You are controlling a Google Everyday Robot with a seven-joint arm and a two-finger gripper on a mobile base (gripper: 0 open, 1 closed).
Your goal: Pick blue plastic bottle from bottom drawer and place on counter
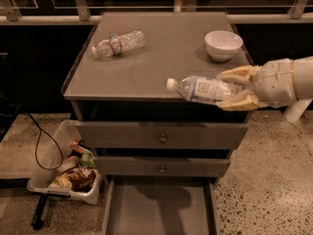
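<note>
My gripper comes in from the right and is shut on the blue plastic bottle. The bottle lies sideways in the fingers, white cap pointing left, pale label facing me. It hangs just above the front right part of the counter, over its front edge. The bottom drawer is pulled open below and its grey floor is bare.
A crinkled clear bottle lies on its side at the counter's back left. A white bowl stands at the back right, close behind my gripper. Two knobbed drawers are shut. A white bin of snacks sits on the floor at left.
</note>
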